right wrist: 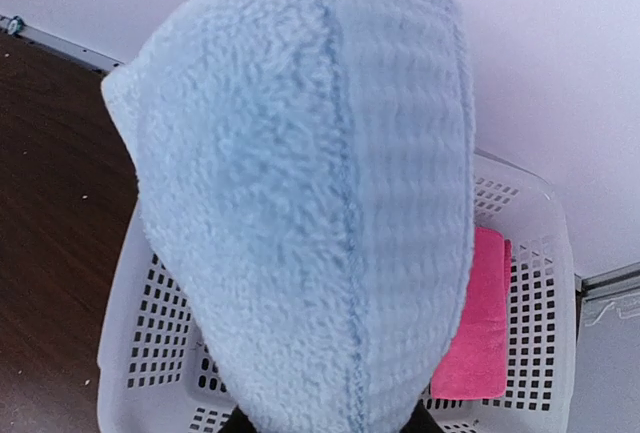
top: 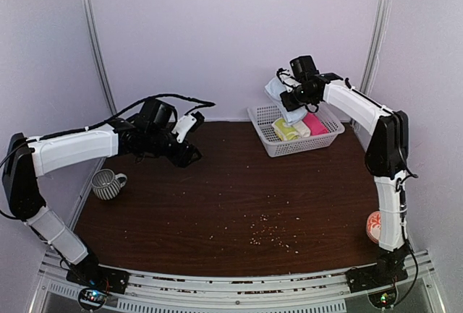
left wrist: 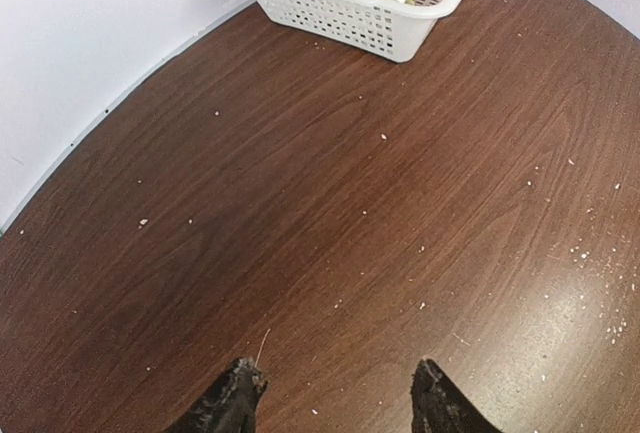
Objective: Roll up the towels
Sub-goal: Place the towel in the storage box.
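Basket of white perforated plastic (top: 271, 143) sits far right on your dark wood table (top: 217, 204) in the overhead view. It carries the yellow-green and white patterned towel (top: 283, 131), a cream roll (top: 302, 129) and a pink roll (top: 314, 123). The right gripper (top: 293, 100) holds the plain pale blue towel (top: 277, 87) just above it, while the left gripper (top: 192, 139) hangs over the table's left half. Your left wrist view alone shows its fingers (left wrist: 235, 398) spread apart above crumb-speckled wood, grasping nothing. Your right wrist view fills with blue fleece, pinched at its bottom edge by that gripper.
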